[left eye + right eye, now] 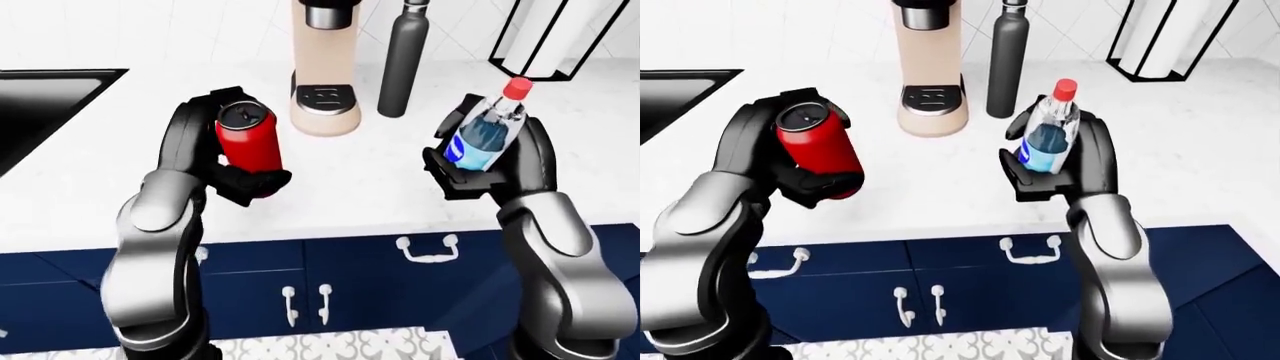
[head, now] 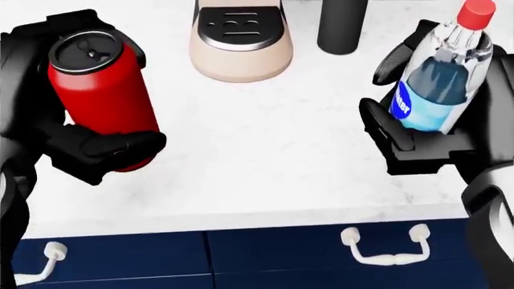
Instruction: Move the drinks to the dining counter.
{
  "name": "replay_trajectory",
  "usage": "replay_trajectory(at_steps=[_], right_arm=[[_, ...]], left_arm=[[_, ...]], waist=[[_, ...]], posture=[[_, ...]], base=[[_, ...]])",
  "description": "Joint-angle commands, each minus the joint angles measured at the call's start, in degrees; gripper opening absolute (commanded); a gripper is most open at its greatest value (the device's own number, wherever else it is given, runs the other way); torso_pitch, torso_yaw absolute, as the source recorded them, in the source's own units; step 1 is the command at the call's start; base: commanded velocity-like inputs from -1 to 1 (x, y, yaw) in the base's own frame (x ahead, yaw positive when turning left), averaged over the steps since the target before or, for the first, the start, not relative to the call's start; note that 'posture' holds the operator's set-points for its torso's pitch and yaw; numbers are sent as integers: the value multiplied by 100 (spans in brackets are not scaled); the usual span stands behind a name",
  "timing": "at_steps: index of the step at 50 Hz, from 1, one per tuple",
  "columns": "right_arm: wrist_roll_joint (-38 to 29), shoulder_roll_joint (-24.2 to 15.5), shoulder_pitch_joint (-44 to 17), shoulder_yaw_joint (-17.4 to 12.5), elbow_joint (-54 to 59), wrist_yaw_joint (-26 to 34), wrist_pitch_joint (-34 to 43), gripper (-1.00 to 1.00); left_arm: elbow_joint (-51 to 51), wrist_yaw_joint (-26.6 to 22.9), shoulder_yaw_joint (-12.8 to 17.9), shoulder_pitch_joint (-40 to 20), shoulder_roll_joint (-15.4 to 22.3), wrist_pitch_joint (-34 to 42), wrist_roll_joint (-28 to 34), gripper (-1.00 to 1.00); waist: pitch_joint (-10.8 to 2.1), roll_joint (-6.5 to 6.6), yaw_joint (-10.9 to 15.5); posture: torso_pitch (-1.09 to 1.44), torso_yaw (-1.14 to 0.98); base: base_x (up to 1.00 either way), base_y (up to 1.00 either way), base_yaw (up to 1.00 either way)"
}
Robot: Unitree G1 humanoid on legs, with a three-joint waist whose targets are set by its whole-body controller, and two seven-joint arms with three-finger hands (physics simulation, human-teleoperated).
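Drawer fronts in navy [image 2: 241, 256] run along the bottom of the head view, with white handles [image 2: 384, 244]: two pulls show in the head view, and the eye views add more below.

Just above them, at 9 o'clock in the head view, the left robot hand [image 2: 76, 120] is clenched round one red can [image 2: 100, 96]. The can is tilted, its dark top leaning toward the upper left, and black fingers [image 2: 104, 147] wrap under its lower end. In the left-eye view the can looks held clear of the white desk [image 2: 265, 150], though contact cannot be told for certain.

At 3 o'clock the right robot hand [image 2: 434, 114] grasps one clear water bottle [image 2: 438, 75], which has a red cap and a blue label. The bottle leans slightly to the right, its base seated between the fingers, its neck and cap standing out above them. The blue tint fills most of the body; the cap is on.

Farther off, at 12 o'clock, stands one beige coffee machine [image 1: 325, 67] with a dark drip tray, and just to its right one dark grey flask [image 1: 400, 64], upright and capped. At 1 o'clock in the left-eye view sits one black wire-framed holder with a white roll [image 1: 550, 37]. At 10 o'clock a black sink [image 1: 40, 105] is sunk into the desk.
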Motion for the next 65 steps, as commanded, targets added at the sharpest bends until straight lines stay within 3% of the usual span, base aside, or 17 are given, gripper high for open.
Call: replay_trajectory(at_steps=[1,5,12,21,23,25,26,28,37,39,41,43,46,48,58,62,65], right_arm=[[0,-30,-71,-35,-286,15,-108,-100],[-59,75,181,40,-557,65,19,-100],[-87,223,382,-59,-1126,130,376,-100],[39,-18,76,-223,-1651,98,1115,-100],[55,-9,48,-223,-1677,108,1163,-100],[88,-22,-8,-272,-1724,119,1253,-100],[106,-26,-38,-297,-1743,118,1299,-100],[173,-44,-89,-378,-1828,113,1430,-100],[314,-87,-210,-326,-1992,59,1658,-100],[301,-86,-190,-270,-1998,50,1641,-100],[317,-96,-185,-313,-2021,79,1665,-100],[325,-120,-178,-340,-2005,110,1644,-100],[324,-126,-155,-304,-1960,130,1590,-100],[326,-148,-210,-290,-1959,142,1640,-100],[198,-68,-121,-152,-1916,199,1505,-100],[140,-68,-184,-107,-1715,224,1359,-100],[113,-56,-193,-74,-1677,251,1323,-100]], left_arm=[[-280,-31,5,-127,37,138,23,-100],[-646,-78,49,-84,51,430,30,-100],[-1185,-150,-70,-66,131,955,99,-100],[-1625,-246,-59,-300,294,1560,102,-100],[-1614,-246,-43,-337,318,1584,91,-100],[-1655,-244,-39,-342,333,1633,83,-100],[-1661,-240,-42,-332,338,1633,80,-100],[-1721,-234,-81,-233,345,1615,76,-100],[-1987,-309,-114,-248,469,1932,35,-100],[-2027,-348,-74,-238,490,1966,6,-100],[-2092,-338,-65,-328,510,2104,-1,-100],[-2141,-301,-93,-407,519,2205,-10,-100],[-2074,-280,-66,-370,492,2099,-45,-100],[-2067,-263,-51,-300,466,2019,-59,-100],[-2076,-212,-61,-262,437,1974,-101,-100],[-1939,-196,-18,-216,428,1798,-104,-100],[-1932,-175,21,-94,368,1685,-100,-100]], waist=[[-119,-6,-1],[-425,42,-34],[-257,-229,-56],[-190,-128,9],[28,-65,41],[-12,936,214],[526,527,213],[20,405,185],[93,-441,249],[-78,-864,165],[202,-499,166],[11,-354,196],[89,-30,94],[-107,456,110],[96,-104,159],[108,-742,55],[194,-584,136]], posture=[[0,0],[0,0],[0,0],[0,0],[0,0],[0,0],[0,0],[0,0],[0,0],[0,0],[0,0],[0,0],[0,0],[0,0],[0,0],[0,0],[0,0]], base=[[0,0,0],[-53,0,0],[-100,8,0],[-88,50,0],[-7,50,50],[0,0,100],[0,0,100],[0,0,100],[0,0,100],[0,0,100],[0,0,100],[0,0,100],[0,0,100],[0,0,100],[0,0,100],[25,0,100],[29,0,100]])
